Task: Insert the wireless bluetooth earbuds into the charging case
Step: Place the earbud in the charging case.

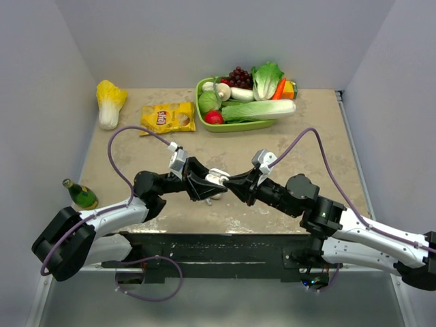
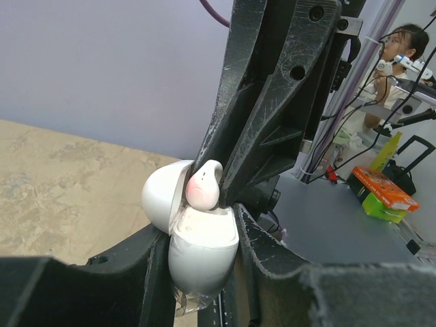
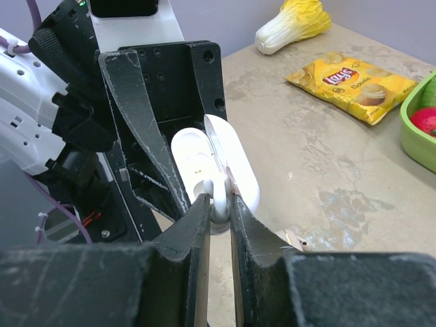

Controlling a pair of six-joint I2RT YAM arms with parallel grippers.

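The charging case [image 2: 203,255] is held over the table [image 1: 327,136] by the left gripper [image 1: 206,182], closed tight on its lower shell, with the lid [image 2: 163,197] swung open and the cavity turned toward the right arm. One of the wireless bluetooth earbuds [image 2: 203,188] is pinched in the nearly shut right gripper [image 3: 218,202] and is set at the case's mouth, touching the rim. The travel left is judged to run along the right fingers' long axis, straight into the well.

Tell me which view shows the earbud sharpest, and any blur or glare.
Left wrist: earbud and charging case crisp, left pincer's fingers blurred. Right wrist: case sharp, right pincer's fingers soft. Top external: even light, soft shadows, earbud too small.
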